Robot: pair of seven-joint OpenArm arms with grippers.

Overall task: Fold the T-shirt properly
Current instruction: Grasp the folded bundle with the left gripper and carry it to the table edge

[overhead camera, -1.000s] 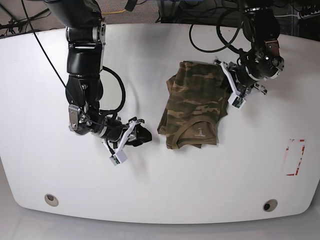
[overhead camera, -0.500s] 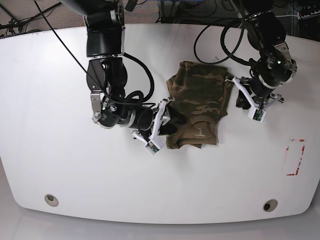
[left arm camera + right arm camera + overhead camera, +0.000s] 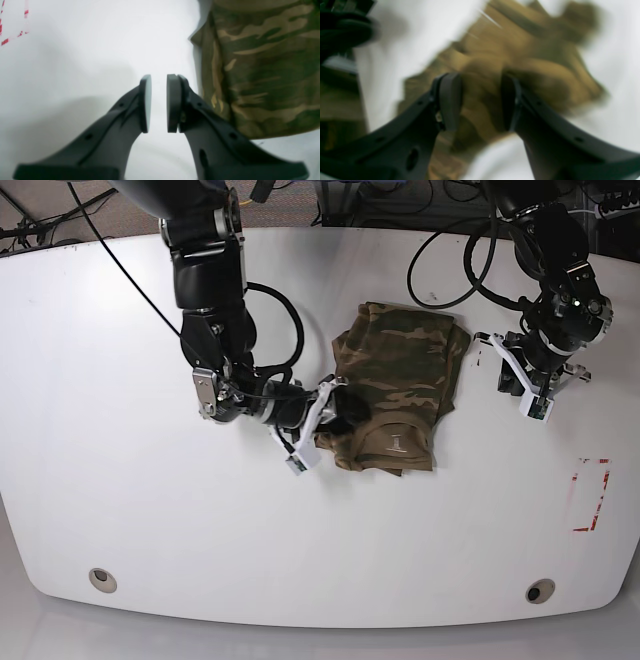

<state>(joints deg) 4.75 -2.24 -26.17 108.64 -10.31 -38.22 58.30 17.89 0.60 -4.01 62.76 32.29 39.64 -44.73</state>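
The T-shirt (image 3: 400, 370) lies folded into a compact camouflage rectangle in the middle of the white table, its tan neck band facing the front. In the base view my right gripper (image 3: 330, 410) sits at the shirt's front left edge. Its wrist view is blurred and shows the right gripper (image 3: 479, 80) open, with the T-shirt (image 3: 520, 45) behind the gap. My left gripper (image 3: 517, 385) hovers over bare table to the right of the shirt. The left gripper (image 3: 159, 80) has only a narrow gap and holds nothing, with the T-shirt (image 3: 262, 70) beside its right finger.
A red-marked rectangle (image 3: 590, 495) is on the table at the right, and its corner red marks (image 3: 5, 41) show in the left wrist view. Two round holes (image 3: 102, 579) (image 3: 540, 591) sit near the front edge. Black cables hang behind the table.
My right arm has swung from the table's left side to the shirt's front left edge. My left arm has drawn away from the shirt's right edge, toward the right.
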